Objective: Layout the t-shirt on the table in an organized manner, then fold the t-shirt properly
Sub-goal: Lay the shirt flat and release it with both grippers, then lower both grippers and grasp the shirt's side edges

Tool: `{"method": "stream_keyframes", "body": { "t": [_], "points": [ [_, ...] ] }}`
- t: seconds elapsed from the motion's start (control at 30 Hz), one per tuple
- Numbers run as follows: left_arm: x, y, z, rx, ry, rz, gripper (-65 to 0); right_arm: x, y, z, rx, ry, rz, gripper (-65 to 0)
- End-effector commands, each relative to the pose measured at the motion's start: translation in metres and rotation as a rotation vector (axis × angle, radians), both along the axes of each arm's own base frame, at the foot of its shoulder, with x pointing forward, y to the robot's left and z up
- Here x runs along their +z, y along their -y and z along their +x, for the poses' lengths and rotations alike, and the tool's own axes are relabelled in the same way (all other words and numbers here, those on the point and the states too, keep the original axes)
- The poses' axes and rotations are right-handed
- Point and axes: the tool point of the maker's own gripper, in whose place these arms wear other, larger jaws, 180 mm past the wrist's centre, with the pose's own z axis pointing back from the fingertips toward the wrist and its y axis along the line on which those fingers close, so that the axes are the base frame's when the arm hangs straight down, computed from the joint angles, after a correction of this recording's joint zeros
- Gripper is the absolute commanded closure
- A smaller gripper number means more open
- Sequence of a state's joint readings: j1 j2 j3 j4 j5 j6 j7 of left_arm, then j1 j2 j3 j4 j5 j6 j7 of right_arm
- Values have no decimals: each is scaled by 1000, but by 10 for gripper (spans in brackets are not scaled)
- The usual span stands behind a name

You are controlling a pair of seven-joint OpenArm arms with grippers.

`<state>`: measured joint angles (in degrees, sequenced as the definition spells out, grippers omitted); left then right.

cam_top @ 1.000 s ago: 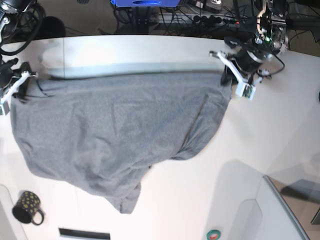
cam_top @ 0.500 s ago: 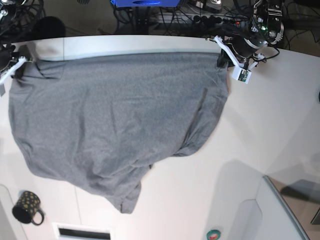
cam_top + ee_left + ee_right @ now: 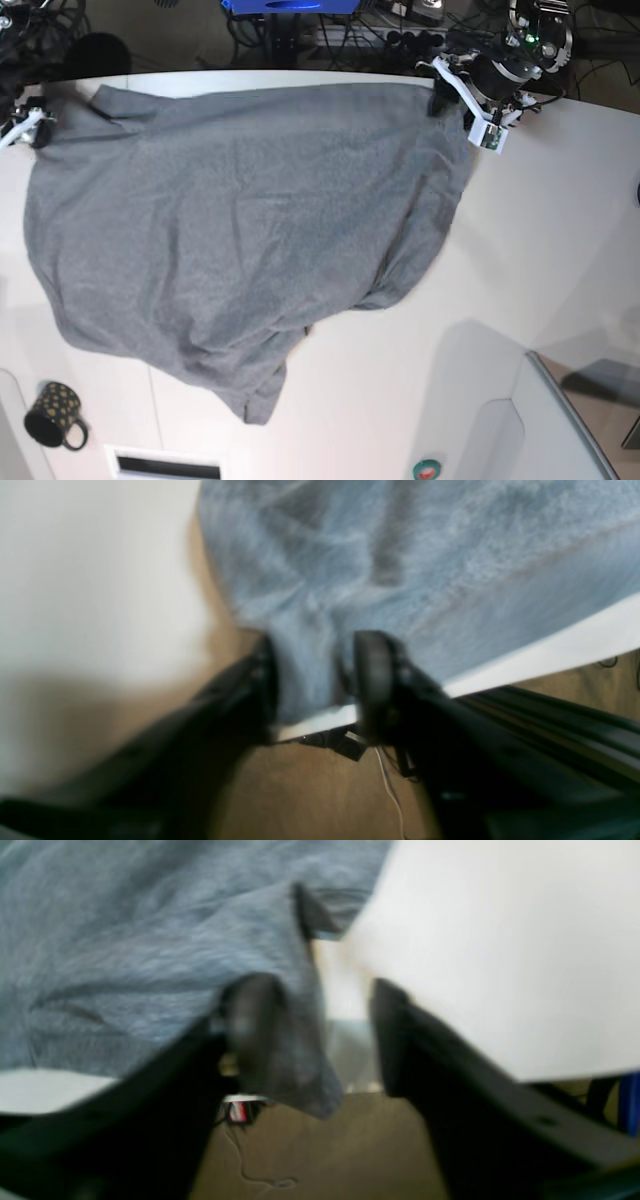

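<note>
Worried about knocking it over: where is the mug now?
The mug stands in the base view's bottom-left corner on the table, just clear of the t-shirt hem.
</note>
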<state>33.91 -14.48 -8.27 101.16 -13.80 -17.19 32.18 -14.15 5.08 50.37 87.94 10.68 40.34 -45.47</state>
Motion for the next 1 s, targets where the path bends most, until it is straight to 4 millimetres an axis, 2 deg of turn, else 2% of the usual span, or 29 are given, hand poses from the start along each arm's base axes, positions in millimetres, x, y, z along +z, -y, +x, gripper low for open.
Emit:
{"method": "stream_keyframes", "body": {
  "t": [0.0,0.1,0.17,0.23,0.33,0.4,0.43,0.47,0.5,0.53,0.6,0.63,0.67,0.7,0.77,0.87,0.97],
  "points": [
    [9,1,1,-10,30,-6,-425,16,13,6,-18,45,-40,-377],
    [11,2,-7,-13,20,-6,-573,26,16,8,-16,65,-70,-438],
    [12,4,-7,-12,23,-11,-624,33,18,12,-11,80,-84,-440],
    [19,0,-2,-2,47,-3,-642,41,19,17,-6,102,-104,-440],
    [37,-23,15,77,119,27,-640,53,22,34,1,147,-120,-440],
    [53,-33,48,114,207,34,-637,54,20,51,-6,179,-98,-438],
    [55,-35,61,124,229,33,-635,52,17,60,-6,189,-78,-435],
    [54,-38,74,136,241,28,-612,47,9,74,11,196,-46,-414],
    [51,-36,89,136,251,14,-558,44,5,86,37,193,-30,-371],
    [49,-30,106,122,262,0,-474,37,-3,97,68,181,-3,-309],
    [39,-21,132,100,256,-20,-252,26,-22,123,126,187,52,-153],
    [34,-16,144,88,248,-31,-117,23,-31,136,145,209,77,-63],
    [31,-12,155,81,246,-39,0,21,-40,147,161,231,100,0],
    [27,-8,166,75,240,-48,0,19,-48,157,174,253,121,0],
    [23,1,186,56,233,-60,0,20,-55,174,190,287,145,-48],
    [15,16,207,14,207,-65,0,10,-63,189,204,286,190,-32],
    [-1,26,215,-3,156,-69,0,-3,-57,190,164,279,214,-11]
  ]
}}
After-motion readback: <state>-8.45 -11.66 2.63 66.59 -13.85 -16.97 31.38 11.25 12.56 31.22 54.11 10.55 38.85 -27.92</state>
